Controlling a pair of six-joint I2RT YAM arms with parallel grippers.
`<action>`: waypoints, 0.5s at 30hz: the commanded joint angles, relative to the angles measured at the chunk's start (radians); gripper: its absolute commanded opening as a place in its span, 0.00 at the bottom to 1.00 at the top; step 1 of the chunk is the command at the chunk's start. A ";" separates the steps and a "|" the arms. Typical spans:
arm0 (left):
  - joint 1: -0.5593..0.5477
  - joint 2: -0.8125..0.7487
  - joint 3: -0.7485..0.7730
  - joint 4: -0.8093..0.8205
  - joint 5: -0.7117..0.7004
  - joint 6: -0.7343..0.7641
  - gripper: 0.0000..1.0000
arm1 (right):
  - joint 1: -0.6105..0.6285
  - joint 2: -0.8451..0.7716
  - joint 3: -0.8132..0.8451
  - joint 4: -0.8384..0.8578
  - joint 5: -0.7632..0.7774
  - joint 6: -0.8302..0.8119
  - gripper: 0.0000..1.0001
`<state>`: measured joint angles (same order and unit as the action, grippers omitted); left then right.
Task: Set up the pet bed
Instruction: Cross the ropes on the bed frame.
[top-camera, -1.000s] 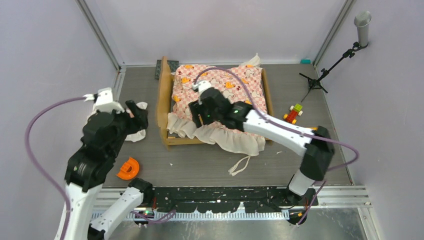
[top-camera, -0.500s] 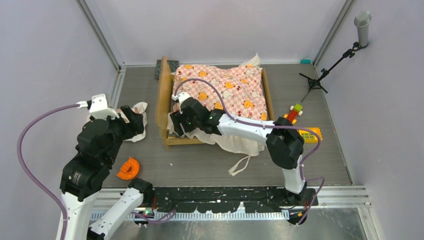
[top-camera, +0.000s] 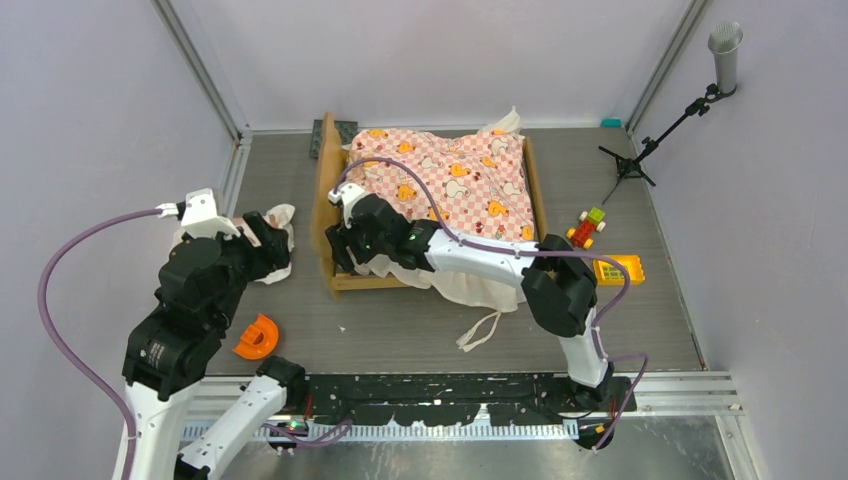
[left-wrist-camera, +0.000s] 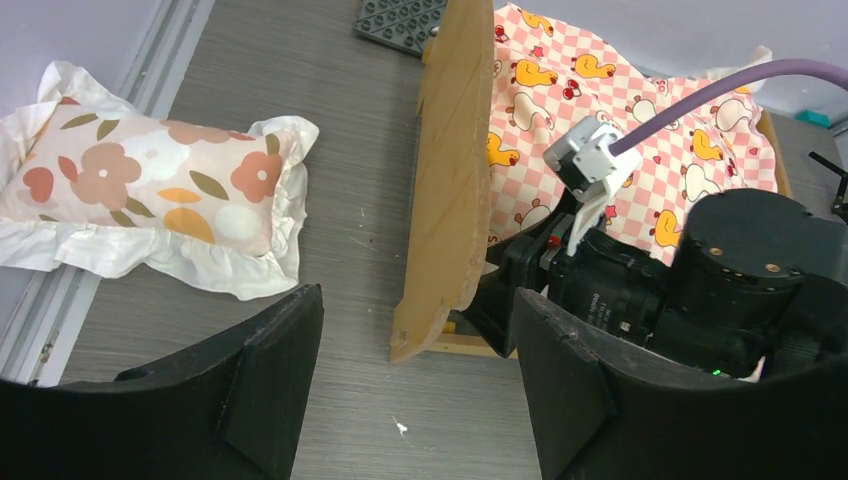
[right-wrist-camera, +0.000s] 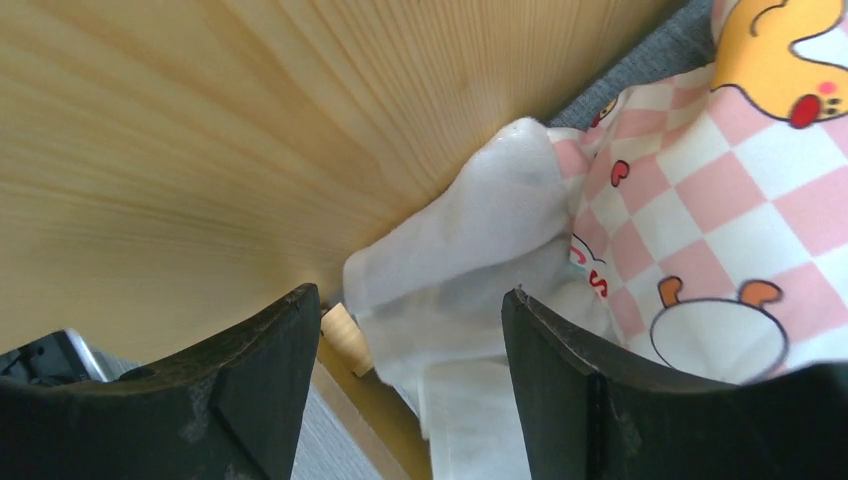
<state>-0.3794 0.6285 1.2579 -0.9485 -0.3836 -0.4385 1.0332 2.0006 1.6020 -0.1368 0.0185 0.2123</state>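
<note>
Two grippers stand wide open, and neither has hold of anything. The pet bed (top-camera: 335, 282) sits mid-table, its headboard (left-wrist-camera: 450, 180) on its left side. A checkered sheet (top-camera: 450, 175) is spread over the bed, and the sheet's white ruffle (right-wrist-camera: 450, 250) is bunched at the near corner against the headboard.

The right gripper (right-wrist-camera: 410, 360) hovers at that corner. The ruffle lies between its fingers but is not pinched. The left gripper (left-wrist-camera: 415, 390) hangs left of the headboard, near a floral pillow (left-wrist-camera: 150, 190) that lies on the table (top-camera: 420, 320) outside the bed.

Sheet-laying looks close to done, with this corner and the front edge still untidy. The next move probably calls for the right fingers to close on the ruffle and tuck it down inside the frame without dragging the sheet askew. After that the left arm needs to drop onto the pillow, pinch it, and lift it over the headboard to the head of the bed.
</note>
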 joint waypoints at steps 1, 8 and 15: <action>-0.003 0.011 0.003 0.011 -0.013 0.002 0.71 | 0.003 0.044 0.059 0.049 -0.047 -0.021 0.72; -0.003 0.007 -0.004 0.010 -0.018 0.007 0.72 | 0.004 0.081 0.082 0.056 -0.022 -0.016 0.66; -0.003 0.008 -0.006 0.011 -0.021 0.007 0.73 | -0.002 0.025 0.042 0.059 0.112 -0.001 0.14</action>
<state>-0.3794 0.6292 1.2541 -0.9501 -0.3862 -0.4381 1.0328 2.0960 1.6344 -0.1234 0.0368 0.2035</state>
